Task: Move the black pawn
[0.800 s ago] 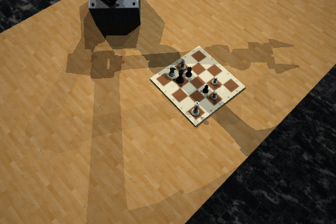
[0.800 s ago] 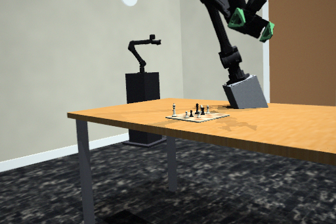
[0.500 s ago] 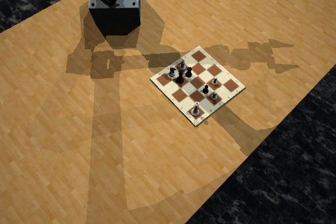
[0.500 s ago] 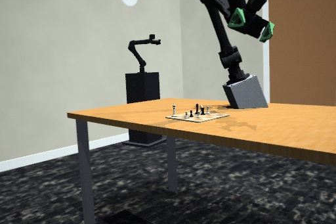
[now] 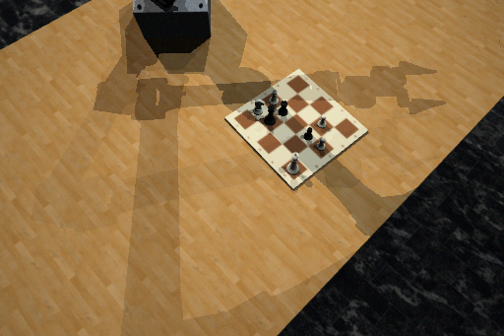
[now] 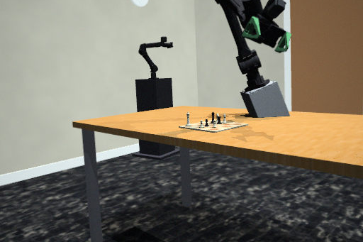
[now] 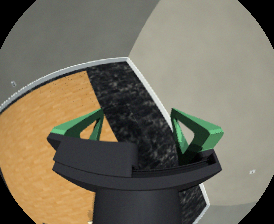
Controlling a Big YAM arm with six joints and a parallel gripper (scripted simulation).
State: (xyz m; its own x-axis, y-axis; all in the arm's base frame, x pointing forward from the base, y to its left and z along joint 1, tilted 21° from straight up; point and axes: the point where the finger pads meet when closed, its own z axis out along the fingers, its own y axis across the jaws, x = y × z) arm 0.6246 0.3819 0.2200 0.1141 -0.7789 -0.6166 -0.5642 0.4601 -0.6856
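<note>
A small chessboard (image 5: 346, 128) (image 6: 235, 125) lies on the wooden table. A small black piece, which I take for the black pawn (image 5: 308, 133) (image 6: 206, 123), stands upright near the board's middle, between two white pawns (image 5: 322, 121) (image 5: 321, 143). Two taller black pieces (image 5: 270, 116) (image 5: 283, 107) and two white pieces (image 5: 258, 106) (image 5: 274, 97) cluster by the middle of the edge nearest the arm's base. A tall white piece (image 5: 293, 164) (image 6: 188, 118) stands at the near corner. The edge letters are too small to read. My gripper (image 6: 268, 35) (image 7: 137, 111) is open and empty, raised high above the base, far from the board.
The arm's grey base block (image 5: 171, 2) (image 6: 265, 99) stands on the table behind the board. A second arm on a black pedestal (image 6: 154, 94) stands on the floor beyond the table. The table edge runs close past the board's right side in the top view.
</note>
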